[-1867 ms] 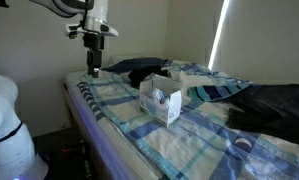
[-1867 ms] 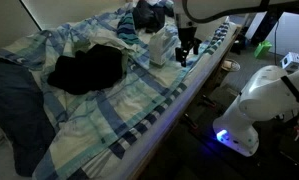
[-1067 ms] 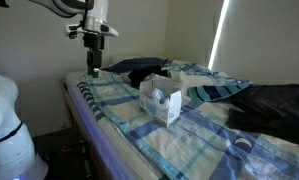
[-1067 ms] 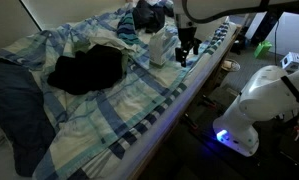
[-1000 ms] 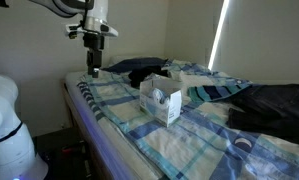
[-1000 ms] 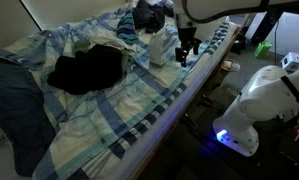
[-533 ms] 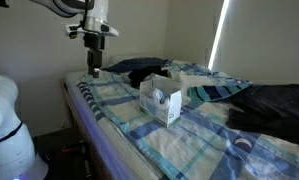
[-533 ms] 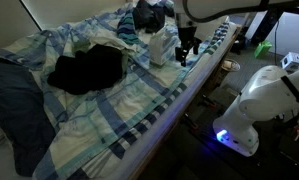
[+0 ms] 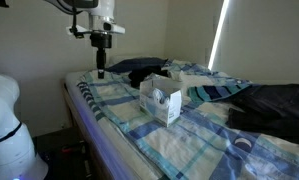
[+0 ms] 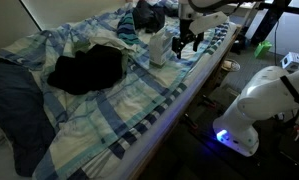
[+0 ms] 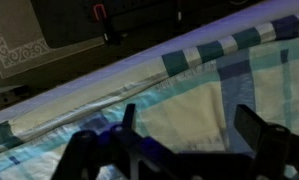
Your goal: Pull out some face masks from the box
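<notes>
though marked, box (image 9: 161,99) (print unreadable)

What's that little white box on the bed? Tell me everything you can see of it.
The box is a small white carton, cardboard by its look, with dark round printed marks on one side. It stands upright on the blue-and-white plaid bedsheet, which is all that it rests on. Something pale and crumpled pokes from its top, probably the face masks. The gripper hangs off to one side, not touching it.
</notes>
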`<state>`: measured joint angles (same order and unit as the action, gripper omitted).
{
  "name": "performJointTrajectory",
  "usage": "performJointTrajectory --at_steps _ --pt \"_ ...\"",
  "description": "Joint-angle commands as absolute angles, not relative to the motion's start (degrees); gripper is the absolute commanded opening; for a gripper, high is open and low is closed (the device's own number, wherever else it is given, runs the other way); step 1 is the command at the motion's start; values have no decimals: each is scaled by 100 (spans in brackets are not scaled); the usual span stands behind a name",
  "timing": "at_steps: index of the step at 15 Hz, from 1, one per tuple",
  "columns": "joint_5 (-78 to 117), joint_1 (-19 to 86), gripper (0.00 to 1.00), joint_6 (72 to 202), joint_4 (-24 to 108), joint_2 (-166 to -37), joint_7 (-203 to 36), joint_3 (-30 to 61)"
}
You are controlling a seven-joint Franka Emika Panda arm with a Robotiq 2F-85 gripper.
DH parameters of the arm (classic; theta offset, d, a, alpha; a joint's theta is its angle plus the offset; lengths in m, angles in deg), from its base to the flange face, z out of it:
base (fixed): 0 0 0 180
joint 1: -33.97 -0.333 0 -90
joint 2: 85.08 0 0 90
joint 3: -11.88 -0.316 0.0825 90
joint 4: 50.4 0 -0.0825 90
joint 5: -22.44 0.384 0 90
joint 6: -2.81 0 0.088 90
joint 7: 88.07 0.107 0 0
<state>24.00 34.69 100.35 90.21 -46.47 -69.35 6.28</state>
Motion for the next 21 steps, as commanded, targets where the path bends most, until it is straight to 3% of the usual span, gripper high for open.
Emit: performJointTrajectory --at_steps 1,8,15,21 --pt "2463 3870 100 10490 8945 -4834 -6218 601" --pt "2428 4461 100 11333 8861 -5194 -4622 542" --pt "2548 4259 100 11164 8838 -5234 -4778 708" --pt "3258 4435 100 11222 8023 -6148 -3506 904"
